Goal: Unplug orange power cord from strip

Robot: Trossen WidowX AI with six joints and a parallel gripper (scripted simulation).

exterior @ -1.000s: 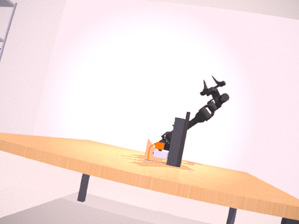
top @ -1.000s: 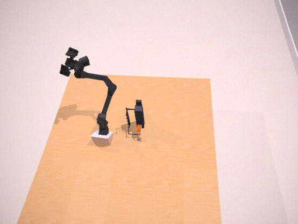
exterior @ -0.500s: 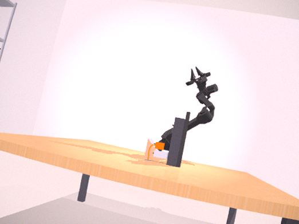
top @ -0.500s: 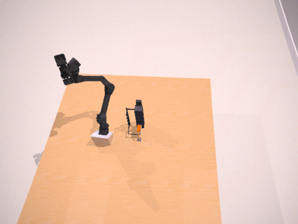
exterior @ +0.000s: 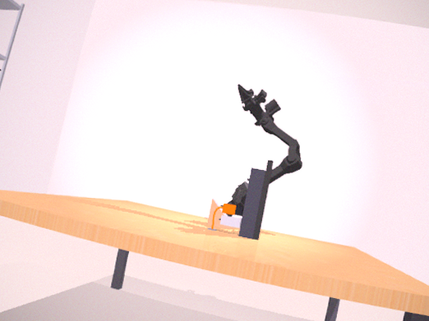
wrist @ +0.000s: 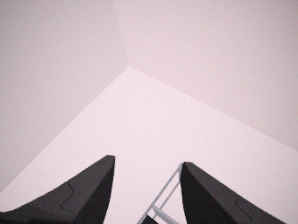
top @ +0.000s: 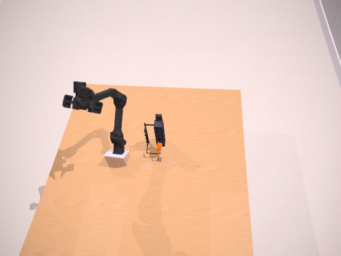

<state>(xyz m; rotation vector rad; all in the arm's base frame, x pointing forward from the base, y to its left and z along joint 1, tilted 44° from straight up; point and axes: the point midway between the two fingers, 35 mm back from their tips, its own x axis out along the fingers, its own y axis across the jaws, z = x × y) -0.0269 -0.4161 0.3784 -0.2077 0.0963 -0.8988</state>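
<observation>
We see the fingers partly closed on nothing, raised high above the surface (top: pixel 200 191); the orange plug (top: pixel 159 147) sits in the power strip (top: pixel 159 132).

Reared up from the base, bent at the elbow, forearm (exterior: pixel 281 134) slanting upward. Gripper (top: pixel 68 101) raised high, pointed up and away. Fingers partly closed with a gap between them, nothing held. Wrist above the far left table corner.
</observation>
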